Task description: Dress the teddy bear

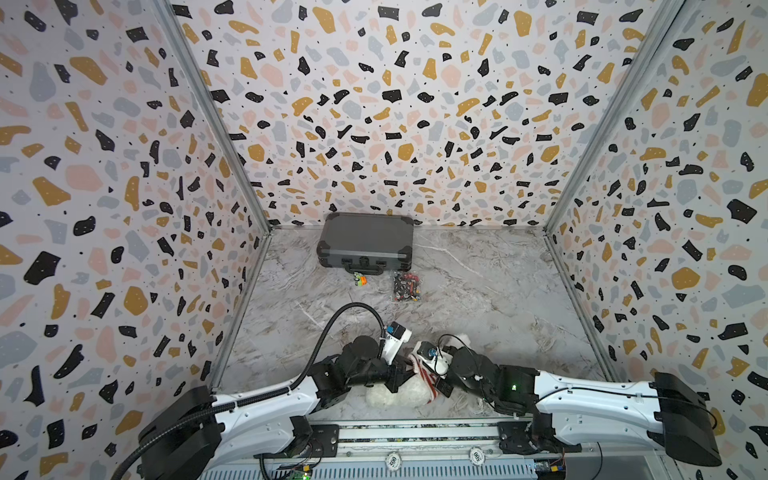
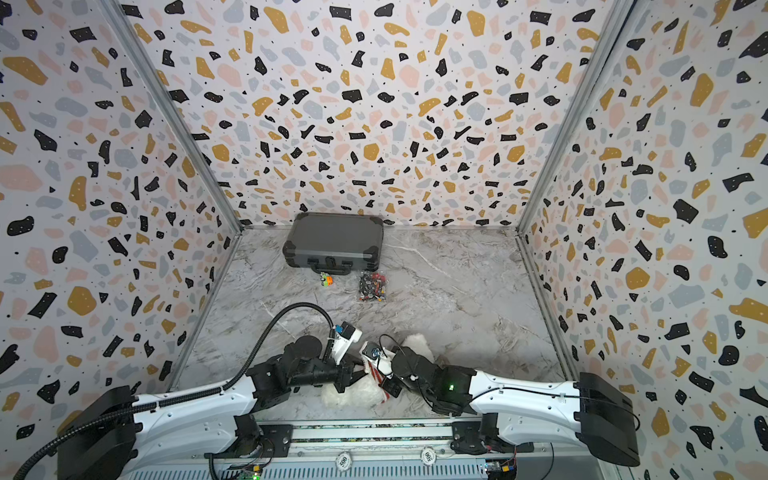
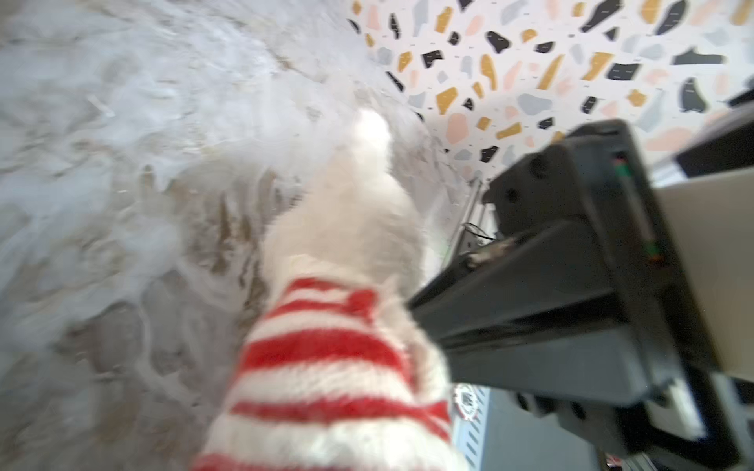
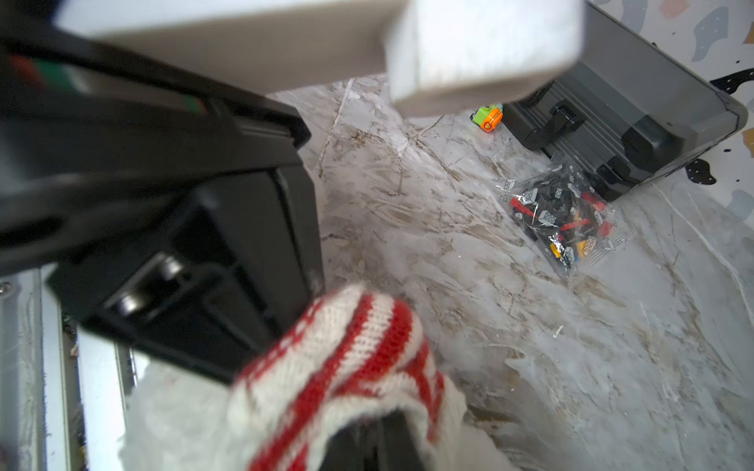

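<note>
The teddy bear [image 1: 395, 397] lies at the table's front edge between my two arms, its white fur showing in both top views [image 2: 353, 392]. A red-and-white striped sweater [image 1: 426, 374] is bunched over part of it. My left gripper [image 1: 405, 374] is at the sweater's left side. In the left wrist view the sweater [image 3: 326, 367] hides the jaws, with bare bear fur [image 3: 355, 212] beyond. My right gripper [image 1: 436, 380] is at the sweater's right side. In the right wrist view the sweater's hem [image 4: 359, 359] drapes over its dark fingers [image 4: 391, 440], which stand close together.
A closed grey case [image 1: 365, 243] sits against the back wall. In front of it lie a small orange-and-green toy [image 1: 359, 279] and a clear bag of small bricks [image 1: 407, 286]. Patterned walls enclose three sides. The front rail [image 1: 415, 434] runs just in front of the bear.
</note>
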Controlling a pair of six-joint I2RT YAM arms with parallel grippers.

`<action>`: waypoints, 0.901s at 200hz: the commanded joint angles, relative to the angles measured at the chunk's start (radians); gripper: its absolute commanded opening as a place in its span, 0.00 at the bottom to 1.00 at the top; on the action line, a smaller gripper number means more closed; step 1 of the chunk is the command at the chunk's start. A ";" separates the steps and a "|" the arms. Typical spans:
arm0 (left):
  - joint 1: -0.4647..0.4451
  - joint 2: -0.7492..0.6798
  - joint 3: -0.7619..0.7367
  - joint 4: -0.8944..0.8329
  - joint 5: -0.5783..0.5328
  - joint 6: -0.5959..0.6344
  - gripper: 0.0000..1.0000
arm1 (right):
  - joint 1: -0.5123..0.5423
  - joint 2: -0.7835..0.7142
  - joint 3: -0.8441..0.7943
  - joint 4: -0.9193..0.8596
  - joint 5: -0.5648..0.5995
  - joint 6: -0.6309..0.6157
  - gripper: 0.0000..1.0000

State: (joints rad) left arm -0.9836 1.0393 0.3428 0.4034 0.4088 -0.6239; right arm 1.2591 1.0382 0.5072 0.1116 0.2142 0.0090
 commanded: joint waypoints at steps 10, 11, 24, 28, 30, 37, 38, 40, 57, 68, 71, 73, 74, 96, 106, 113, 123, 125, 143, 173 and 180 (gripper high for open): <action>-0.018 -0.059 0.031 0.065 0.016 0.008 0.00 | 0.016 -0.070 -0.018 0.088 0.045 -0.022 0.00; -0.017 -0.061 0.031 0.058 0.011 0.009 0.00 | 0.016 -0.073 -0.019 0.088 0.046 -0.022 0.00; -0.004 -0.092 0.034 -0.008 -0.044 0.013 0.04 | 0.016 -0.113 -0.033 0.081 0.064 -0.029 0.00; 0.001 -0.103 0.032 -0.020 -0.056 0.009 0.05 | 0.016 -0.123 -0.035 0.080 0.066 -0.033 0.00; 0.004 -0.109 0.030 -0.025 -0.061 0.007 0.05 | 0.016 -0.129 -0.037 0.079 0.065 -0.035 0.00; 0.015 -0.129 0.023 -0.037 -0.078 -0.004 0.05 | 0.016 -0.149 -0.043 0.078 0.065 -0.042 0.00; 0.016 -0.131 0.021 -0.039 -0.080 -0.006 0.06 | 0.016 -0.152 -0.044 0.079 0.065 -0.043 0.00; 0.020 -0.135 0.019 -0.041 -0.084 -0.009 0.06 | 0.016 -0.157 -0.046 0.080 0.063 -0.044 0.00; 0.035 -0.177 0.007 -0.077 -0.118 -0.018 0.07 | 0.014 -0.199 -0.070 0.097 0.066 -0.042 0.00; 0.041 -0.202 0.000 -0.097 -0.130 -0.019 0.15 | 0.009 -0.221 -0.085 0.107 0.070 -0.039 0.00; 0.042 -0.209 -0.003 -0.100 -0.134 -0.021 0.18 | 0.008 -0.223 -0.086 0.107 0.072 -0.036 0.00; 0.042 -0.213 -0.004 -0.102 -0.136 -0.022 0.20 | 0.006 -0.227 -0.088 0.106 0.074 -0.034 0.00; 0.043 -0.215 -0.005 -0.103 -0.137 -0.023 0.22 | 0.006 -0.227 -0.088 0.106 0.074 -0.033 0.00; 0.044 -0.256 -0.009 -0.093 -0.143 -0.052 0.43 | -0.012 -0.217 -0.081 0.091 0.089 -0.014 0.00; 0.045 -0.265 -0.003 -0.075 -0.142 -0.073 0.47 | -0.011 -0.206 -0.076 0.088 0.106 -0.009 0.00; 0.043 -0.263 0.000 -0.056 -0.144 -0.095 0.47 | -0.011 -0.200 -0.072 0.088 0.111 -0.008 0.00; 0.045 -0.249 0.014 -0.054 -0.155 -0.113 0.48 | -0.012 -0.191 -0.070 0.094 0.121 -0.004 0.00; 0.045 -0.245 0.018 -0.059 -0.157 -0.114 0.48 | -0.012 -0.189 -0.070 0.097 0.123 -0.004 0.00; 0.038 -0.210 0.047 -0.076 -0.182 -0.123 0.44 | -0.011 -0.174 -0.064 0.099 0.135 -0.008 0.00; 0.021 -0.160 0.080 -0.093 -0.214 -0.126 0.31 | -0.013 -0.167 -0.061 0.107 0.133 -0.011 0.00; 0.019 -0.156 0.082 -0.085 -0.215 -0.128 0.29 | -0.013 -0.166 -0.061 0.106 0.131 -0.012 0.00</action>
State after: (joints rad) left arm -0.9527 0.8707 0.3779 0.2955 0.2237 -0.7383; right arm 1.2499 0.8791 0.4160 0.1665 0.3264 -0.0090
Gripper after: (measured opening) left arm 0.328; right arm 0.060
